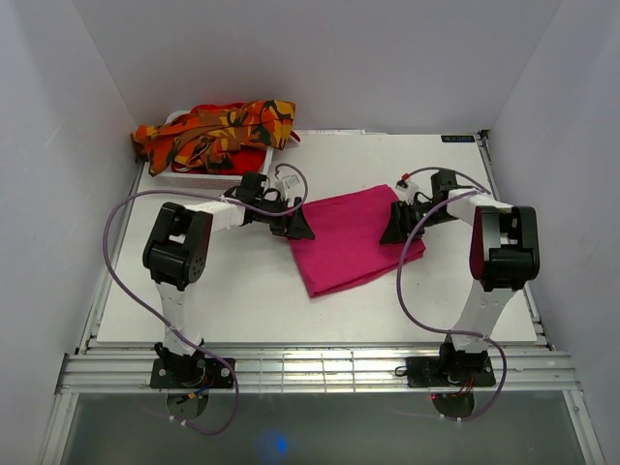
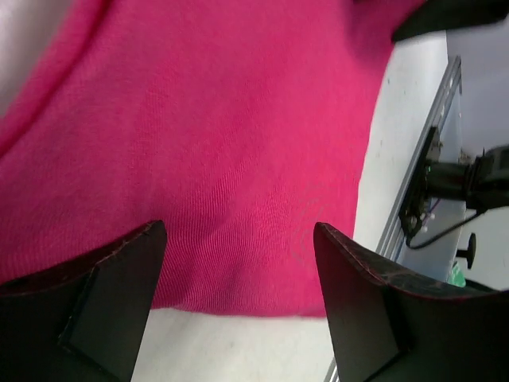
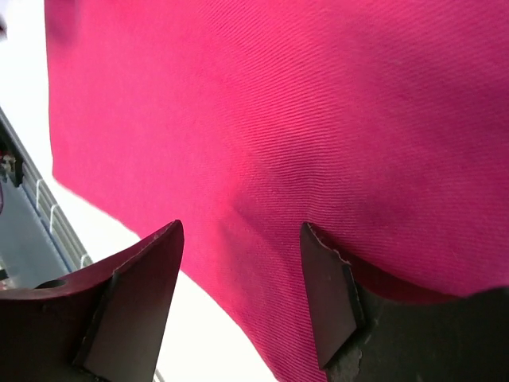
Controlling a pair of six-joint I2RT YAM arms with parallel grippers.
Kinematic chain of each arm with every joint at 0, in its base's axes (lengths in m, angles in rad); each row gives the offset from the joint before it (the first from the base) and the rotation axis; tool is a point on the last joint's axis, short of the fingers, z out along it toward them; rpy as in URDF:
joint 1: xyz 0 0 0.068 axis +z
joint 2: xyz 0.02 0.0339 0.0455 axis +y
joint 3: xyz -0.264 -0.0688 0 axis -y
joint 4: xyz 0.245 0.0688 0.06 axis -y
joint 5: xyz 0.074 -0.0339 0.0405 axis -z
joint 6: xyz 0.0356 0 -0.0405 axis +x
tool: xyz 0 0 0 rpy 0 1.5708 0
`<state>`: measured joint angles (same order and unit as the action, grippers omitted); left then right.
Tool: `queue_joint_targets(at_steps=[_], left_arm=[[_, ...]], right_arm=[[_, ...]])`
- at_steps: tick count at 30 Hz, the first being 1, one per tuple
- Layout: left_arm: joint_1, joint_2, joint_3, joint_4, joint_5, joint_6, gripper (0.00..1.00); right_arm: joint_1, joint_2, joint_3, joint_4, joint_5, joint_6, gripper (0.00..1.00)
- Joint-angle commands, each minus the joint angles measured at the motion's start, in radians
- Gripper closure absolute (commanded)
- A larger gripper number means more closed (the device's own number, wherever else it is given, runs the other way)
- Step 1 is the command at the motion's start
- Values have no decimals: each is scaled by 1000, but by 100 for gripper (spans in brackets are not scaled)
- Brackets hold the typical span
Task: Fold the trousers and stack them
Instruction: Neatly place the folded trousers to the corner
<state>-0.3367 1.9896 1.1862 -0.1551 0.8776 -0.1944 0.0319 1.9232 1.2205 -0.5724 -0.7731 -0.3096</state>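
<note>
The magenta-pink trousers (image 1: 351, 238) lie folded flat in the middle of the white table (image 1: 232, 300). My left gripper (image 1: 294, 228) is at their left edge, jaws open, nothing between them; the left wrist view shows the pink cloth (image 2: 215, 143) just beyond its fingertips (image 2: 135, 263). At the cloth's right edge my right gripper (image 1: 397, 231) is also open, hovering over the pink trousers (image 3: 302, 111) with nothing gripped. The orange camouflage-patterned trousers (image 1: 215, 131) are heaped over the basket at the back left.
A white slotted basket (image 1: 189, 174) stands at the back left corner under the orange pair. White walls close in the table on three sides. A metal rail (image 1: 320, 368) runs along the near edge by the arm bases.
</note>
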Motion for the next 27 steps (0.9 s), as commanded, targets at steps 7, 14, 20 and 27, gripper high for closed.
queue_joint_targets(at_steps=[7,14,20,27], left_arm=[[1,198,377,-107,-42,3,4],[22,-184,127,3,-298,-22,2],[67,-432,59,-44,-692,-16,2],[137,-428,148,-297,-821,-83,2]], right_arm=[[-15,-249,-90,9,315,61,30],[263,-450,-76,61,609,159,8],[543,-445,-147,144,897,280,10],[635,-207,-98,97,1064,434,10]])
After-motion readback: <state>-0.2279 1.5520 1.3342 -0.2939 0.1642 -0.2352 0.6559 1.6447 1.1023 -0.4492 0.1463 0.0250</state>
